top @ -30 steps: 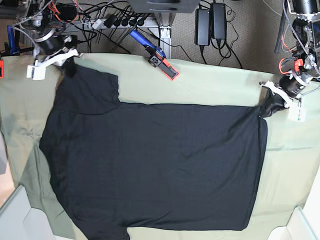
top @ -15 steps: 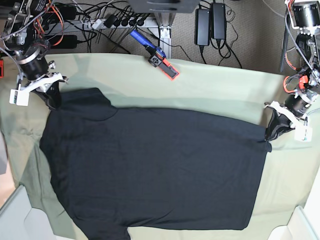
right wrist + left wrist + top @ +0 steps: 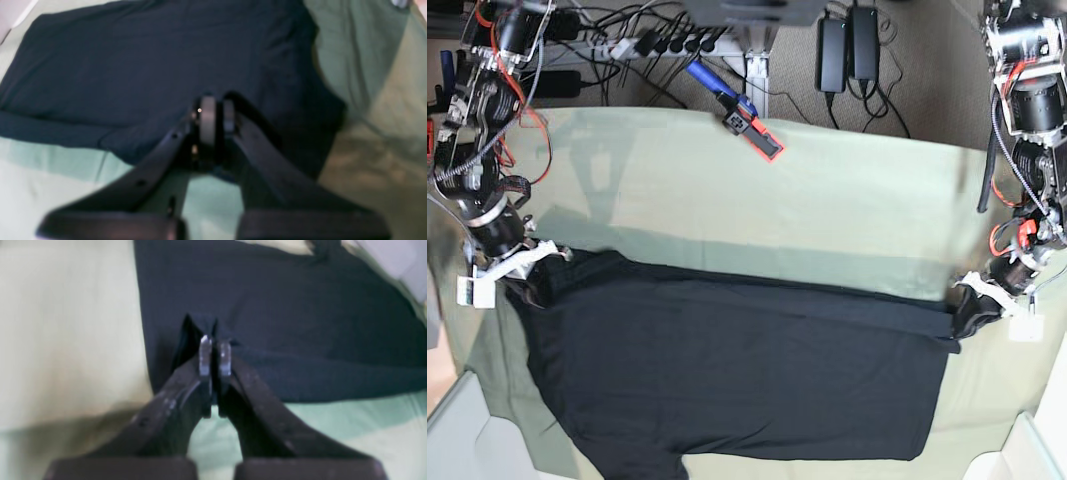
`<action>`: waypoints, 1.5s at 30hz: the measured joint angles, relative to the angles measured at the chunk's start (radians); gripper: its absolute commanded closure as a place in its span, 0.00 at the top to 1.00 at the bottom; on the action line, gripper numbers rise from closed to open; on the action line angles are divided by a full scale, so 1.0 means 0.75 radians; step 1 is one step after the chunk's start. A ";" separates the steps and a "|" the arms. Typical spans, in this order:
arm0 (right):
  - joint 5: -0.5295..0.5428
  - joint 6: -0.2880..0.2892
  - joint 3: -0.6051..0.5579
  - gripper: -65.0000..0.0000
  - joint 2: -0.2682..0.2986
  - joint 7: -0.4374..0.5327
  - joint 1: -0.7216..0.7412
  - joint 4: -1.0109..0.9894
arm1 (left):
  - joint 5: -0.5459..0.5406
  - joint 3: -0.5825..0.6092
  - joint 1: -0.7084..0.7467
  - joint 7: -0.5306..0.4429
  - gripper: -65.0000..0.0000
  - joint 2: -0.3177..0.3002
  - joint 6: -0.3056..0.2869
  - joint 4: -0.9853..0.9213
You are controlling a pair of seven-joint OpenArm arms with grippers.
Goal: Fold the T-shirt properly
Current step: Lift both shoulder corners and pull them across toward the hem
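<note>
fabric fills the near part of the base view: the t-shirt point(image 3: 737, 385) lies flat and black on the pale green cloth point(image 3: 827, 200), plain face up, with one side toward the camera and one short sleeve trailing off the near edge of that cloth. its far edge is doubled over toward the camera into a long narrow band, and each end of that band is held. the right gripper point(image 3: 522, 268) sits at the shirt's end on the view's left, jaws pressed together on a pinch of the black fabric; the right wrist view shows its fingertips point(image 3: 208, 120) closed tight with cloth gathered between them. the left gripper point(image 3: 975, 312) sits at the shirt's opposite end, likewise clamped on the t-shirt, and in the left wrist view its metal tips point(image 3: 205, 355) meet over a small raised peak of fabric. holding both ends at once likely keeps the folded edge taut and straight, so the crease runs evenly along the shirt's length rather than sagging in the middle. judged from this layout, the first lengthwise fold is under way, not finished. beyond the shirt the green cloth is bare, and at its far edge lies a blue-handled tool point(image 3: 735, 108) with a red and black end, well apart from the shirt. past that, cables and power bricks point(image 3: 849, 45) lie on the floor.
</note>
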 measured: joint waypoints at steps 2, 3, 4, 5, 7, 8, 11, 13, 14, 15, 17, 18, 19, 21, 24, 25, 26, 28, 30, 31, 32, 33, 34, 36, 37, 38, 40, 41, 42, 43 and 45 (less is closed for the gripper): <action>-0.015 0.000 -0.024 0.00 0.009 0.008 0.086 -0.096 | 0.007 0.007 -0.030 0.000 0.00 0.000 0.000 -0.035; -0.015 0.001 -0.037 0.00 0.015 0.011 0.127 -0.142 | 0.013 0.011 -0.046 -0.001 0.00 0.000 0.000 -0.058; -0.015 0.001 -0.047 0.00 0.018 0.012 0.168 -0.187 | 0.023 0.022 -0.062 -0.011 0.00 -0.001 0.000 -0.085; -0.018 0.001 -0.061 0.00 0.022 0.012 0.209 -0.231 | 0.031 0.035 -0.080 -0.021 0.00 -0.001 0.000 -0.114; -0.024 0.003 -0.098 0.00 0.033 0.012 0.285 -0.311 | 0.057 0.069 -0.116 -0.063 0.00 0.000 0.000 -0.168; -0.041 0.004 -0.118 0.00 0.037 0.012 0.319 -0.342 | 0.075 0.084 -0.135 -0.081 0.00 0.000 0.000 -0.191; -0.098 0.005 -0.171 0.00 0.039 0.012 0.417 -0.427 | 0.095 0.121 -0.186 -0.103 0.00 0.000 0.000 -0.246; -0.126 0.005 -0.207 0.00 0.039 0.015 0.475 -0.479 | 0.112 0.130 -0.212 -0.120 0.00 0.001 0.000 -0.281; -0.142 0.005 -0.222 0.00 0.038 0.018 0.504 -0.509 | 0.114 0.131 -0.222 -0.125 0.00 0.001 0.000 -0.301; -0.157 0.005 -0.237 0.00 0.038 0.019 0.532 -0.537 | 0.117 0.131 -0.231 -0.130 0.00 0.000 0.000 -0.320; -0.178 0.006 -0.262 0.00 0.039 0.022 0.587 -0.593 | 0.117 0.131 -0.250 -0.129 0.00 0.000 0.000 -0.364; -0.184 0.006 -0.273 0.00 0.039 0.023 0.611 -0.616 | 0.115 0.131 -0.256 -0.130 0.00 0.001 0.000 -0.380; -0.189 0.006 -0.282 0.00 0.039 0.023 0.634 -0.637 | 0.118 0.131 -0.260 -0.140 0.00 0.001 -0.001 -0.396; -0.200 0.006 -0.297 0.00 0.039 0.044 0.667 -0.671 | 0.118 0.131 -0.262 -0.161 0.00 0.000 0.000 -0.414; -0.222 0.006 -0.299 0.00 0.039 0.075 0.680 -0.708 | 0.119 0.131 -0.262 -0.175 0.00 0.000 0.000 -0.429; -0.231 0.006 -0.299 0.00 0.039 0.077 0.679 -0.714 | 0.118 0.131 -0.261 -0.181 0.00 0.000 0.000 -0.429; -0.240 0.006 -0.299 0.00 0.039 0.077 0.679 -0.723 | 0.119 0.131 -0.262 -0.191 0.05 0.001 0.000 -0.430; -0.250 0.006 -0.299 0.10 0.038 0.077 0.675 -0.733 | 0.117 0.131 -0.262 -0.211 0.24 0.001 0.000 -0.430; -0.256 0.006 -0.299 0.44 0.035 0.077 0.674 -0.734 | 0.118 0.131 -0.262 -0.211 0.42 0.000 0.000 -0.430; -0.254 0.006 -0.299 0.59 0.035 0.079 0.675 -0.734 | 0.118 0.132 -0.262 -0.211 0.48 0.000 0.000 -0.430; -0.254 0.006 -0.299 0.69 0.035 0.082 0.675 -0.734 | 0.119 0.134 -0.261 -0.211 0.51 0.000 0.000 -0.430; -0.254 0.006 -0.299 0.68 0.035 0.082 0.676 -0.734 | 0.118 0.134 -0.261 -0.210 0.51 0.000 0.000 -0.430; -0.254 0.006 -0.299 0.68 0.035 0.082 0.675 -0.734 | 0.111 0.134 -0.262 -0.198 0.51 0.000 0.001 -0.430; -0.254 0.006 -0.292 0.68 0.035 0.075 0.675 -0.734 | 0.063 0.134 -0.262 -0.155 0.51 0.000 0.001 -0.430; -0.253 0.006 -0.278 0.68 0.033 0.045 0.675 -0.734 | 0.035 0.134 -0.262 -0.105 0.51 -0.001 0.001 -0.430; -0.252 0.006 -0.251 0.68 0.031 0.000 0.675 -0.733 | 0.004 0.134 -0.261 -0.056 0.51 -0.002 0.001 -0.430; -0.247 0.006 -0.171 0.68 0.026 -0.125 0.675 -0.720 | -0.058 0.107 -0.259 0.023 0.51 -0.003 0.001 -0.430; -0.233 0.005 -0.112 0.68 0.023 -0.190 0.675 -0.712 | -0.106 0.083 -0.257 0.050 0.51 -0.003 0.001 -0.430; -0.213 0.006 -0.045 0.68 0.024 -0.235 0.672 -0.701 | -0.146 0.055 -0.254 0.077 0.51 -0.004 0.001 -0.430; -0.186 0.005 0.028 0.68 0.024 -0.255 0.665 -0.687 | -0.187 0.024 -0.254 0.120 0.51 -0.004 0.002 -0.430; -0.123 0.005 0.178 0.68 0.032 -0.260 0.630 -0.646 | -0.259 -0.035 -0.254 0.193 0.51 -0.004 0.002 -0.430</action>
